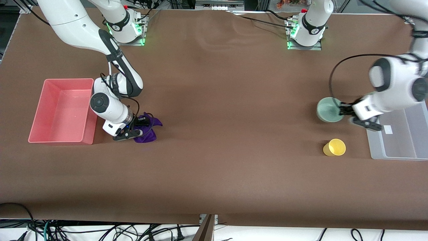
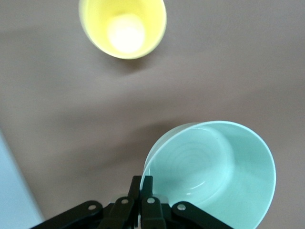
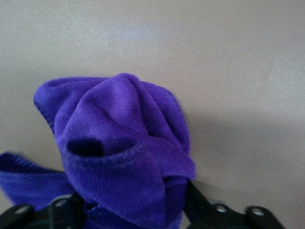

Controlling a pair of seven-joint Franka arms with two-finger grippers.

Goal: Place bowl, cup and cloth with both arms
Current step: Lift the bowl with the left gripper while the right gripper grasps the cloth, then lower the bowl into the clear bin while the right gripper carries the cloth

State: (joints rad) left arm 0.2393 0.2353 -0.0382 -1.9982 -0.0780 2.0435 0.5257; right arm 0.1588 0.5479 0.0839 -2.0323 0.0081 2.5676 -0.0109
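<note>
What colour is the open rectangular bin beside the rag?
Pink-red plastic bin, clearest in the front view.

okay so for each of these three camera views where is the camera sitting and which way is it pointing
Front view: high across the table, facing both arms' bases; shows the pink bin and clear bin.
Left wrist view: on the left arm, looking down at its left gripper pinching the bowl; shares the cup with the front view.
Right wrist view: on the right arm, right gripper clamping the cloth.
</note>
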